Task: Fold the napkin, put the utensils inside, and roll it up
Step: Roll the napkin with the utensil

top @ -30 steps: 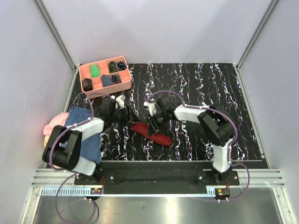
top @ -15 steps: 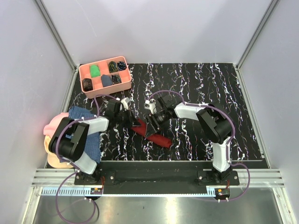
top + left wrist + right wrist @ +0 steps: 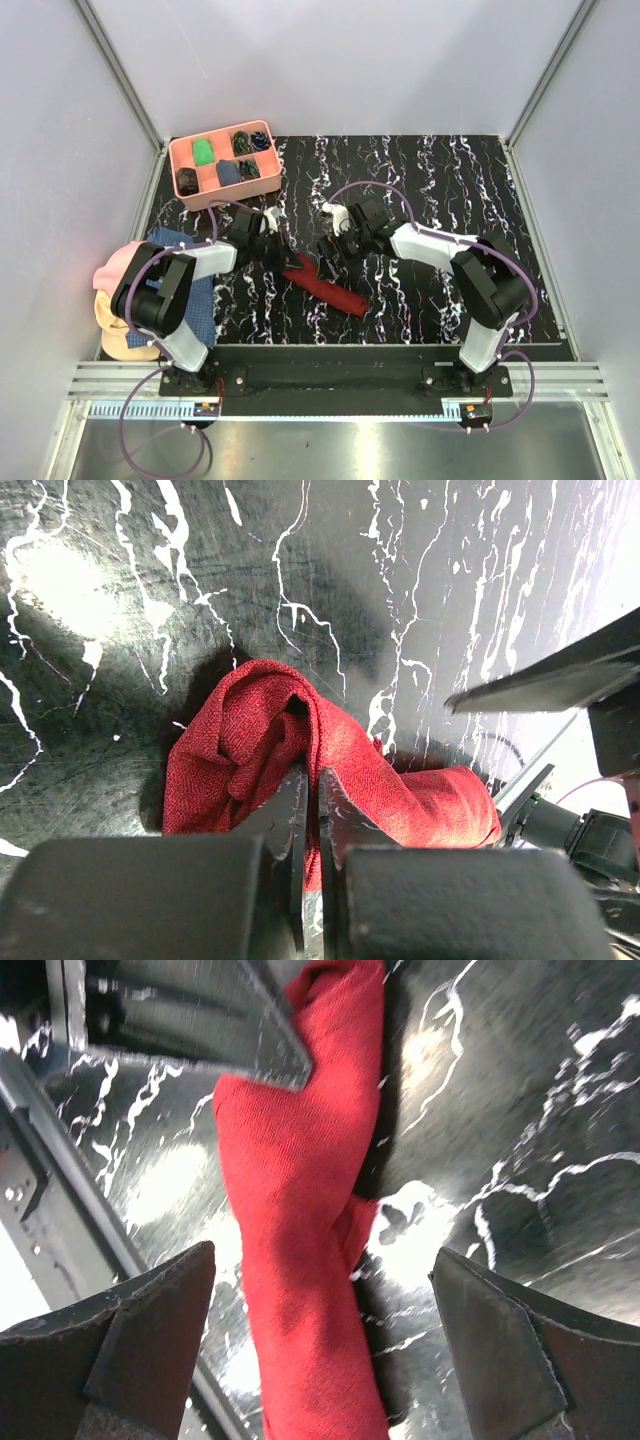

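Top external view shows you the napkin [image 3: 327,286] as a rolled red bundle lying slantwise on the surface [image 3: 450,200], near the centre. Your left arm stretches low toward the right, with the left hand [image 3: 276,247] at the roll's far left end. Its fingers [image 3: 335,815] are pressed together against the cloth; you cannot tell whether any fabric is pinched. Your right arm bends in from the right, with the right hand [image 3: 329,263] spread wide above the roll, gripping nothing.
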